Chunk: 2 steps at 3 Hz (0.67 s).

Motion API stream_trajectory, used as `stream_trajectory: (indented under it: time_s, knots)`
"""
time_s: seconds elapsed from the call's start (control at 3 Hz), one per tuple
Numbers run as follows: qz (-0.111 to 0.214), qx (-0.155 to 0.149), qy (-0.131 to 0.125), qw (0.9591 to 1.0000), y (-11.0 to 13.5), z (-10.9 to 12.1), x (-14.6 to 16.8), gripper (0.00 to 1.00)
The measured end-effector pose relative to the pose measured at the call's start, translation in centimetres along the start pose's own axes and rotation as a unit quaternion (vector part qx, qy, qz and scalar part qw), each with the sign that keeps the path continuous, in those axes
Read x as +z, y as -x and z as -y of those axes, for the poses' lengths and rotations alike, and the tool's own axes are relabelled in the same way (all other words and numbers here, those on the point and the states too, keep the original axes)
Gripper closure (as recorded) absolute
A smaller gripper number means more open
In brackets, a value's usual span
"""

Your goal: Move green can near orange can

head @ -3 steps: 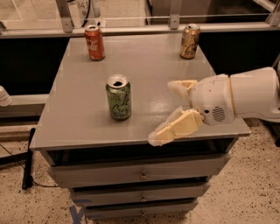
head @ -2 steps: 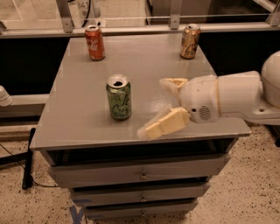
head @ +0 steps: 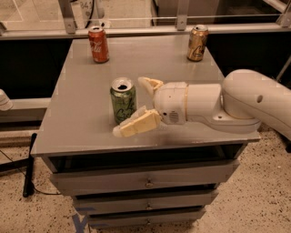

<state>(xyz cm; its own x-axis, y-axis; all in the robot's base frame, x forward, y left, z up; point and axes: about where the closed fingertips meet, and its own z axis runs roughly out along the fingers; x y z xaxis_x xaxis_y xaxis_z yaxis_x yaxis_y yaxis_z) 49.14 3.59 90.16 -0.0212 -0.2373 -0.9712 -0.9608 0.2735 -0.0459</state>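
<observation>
The green can stands upright on the grey cabinet top, left of centre. The orange can stands upright at the back right of the top. My gripper comes in from the right on a white arm. Its cream fingers are open, one finger just behind and right of the green can and the other finger in front of it, so the can sits at the mouth of the open jaws. I cannot tell whether a finger touches it.
A red cola can stands at the back left of the top. Metal rails and posts run behind the cabinet. Drawers are below the front edge. A dark cable lies on the speckled floor at left.
My gripper has moved left across the top toward the green can, so its open fingers now flank the can. The cans have not moved.
</observation>
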Motion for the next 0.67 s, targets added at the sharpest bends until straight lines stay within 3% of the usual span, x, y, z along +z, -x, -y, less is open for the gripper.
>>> stream_trajectory:
  time_s: [0.67]
  knots:
    - [0.045,-0.008,0.004,0.9989,-0.6,0.9,3.9,0.0]
